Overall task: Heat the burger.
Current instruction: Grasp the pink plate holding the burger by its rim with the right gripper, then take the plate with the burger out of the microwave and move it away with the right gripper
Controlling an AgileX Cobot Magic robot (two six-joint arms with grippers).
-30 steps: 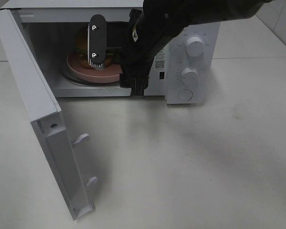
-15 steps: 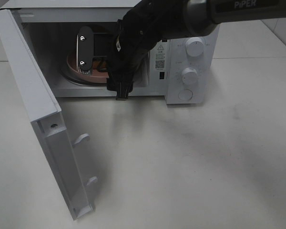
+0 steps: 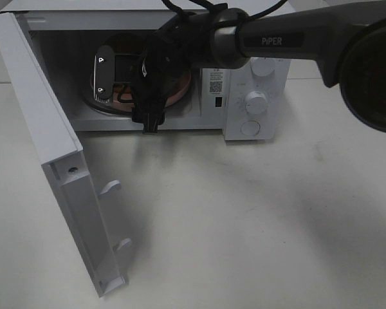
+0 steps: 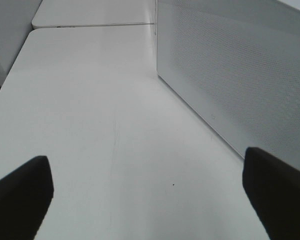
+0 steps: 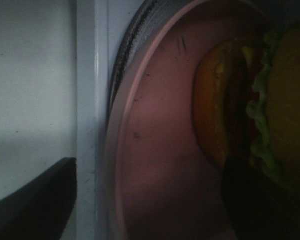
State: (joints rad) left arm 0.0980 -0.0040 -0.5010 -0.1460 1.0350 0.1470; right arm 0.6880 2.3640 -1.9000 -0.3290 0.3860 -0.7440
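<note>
White counter (image 3: 244,219), bare in front of a white microwave (image 3: 270,84). Its door (image 3: 45,122) is swung fully open on the side away from the control knobs (image 3: 256,102), and two latch hooks (image 3: 109,188) show on the door's inner face. The right arm (image 3: 283,40), dark with a grey sleeve, comes in from the knob side, crosses the microwave's front and enters the cavity. The right tool (image 5: 147,200) is inside the cavity, low over the plate, with jaws wide apart and nothing clamped between them. One of its fingers (image 3: 101,78) shows near the door-side wall of the cavity in the high view. The burger (image 5: 250,110) sits inside the microwave on a pink plate (image 5: 155,150); lower bun, dark patty, green lettuce and top bun all read in the right wrist view. One fingertip overlaps the burger there; contact cannot be told. The other shows clear of the plate's rim, towards the microwave's white front sill (image 5: 92,100). The plate rests on the glass turntable (image 5: 132,45). In the high view the arm hides only part of the burger, and some of the pink plate shows. The left tool (image 4: 149,195) is outside the microwave over the counter, jaws spread wide and holding nothing, with a white dotted panel (image 4: 230,80) just beside it.
</note>
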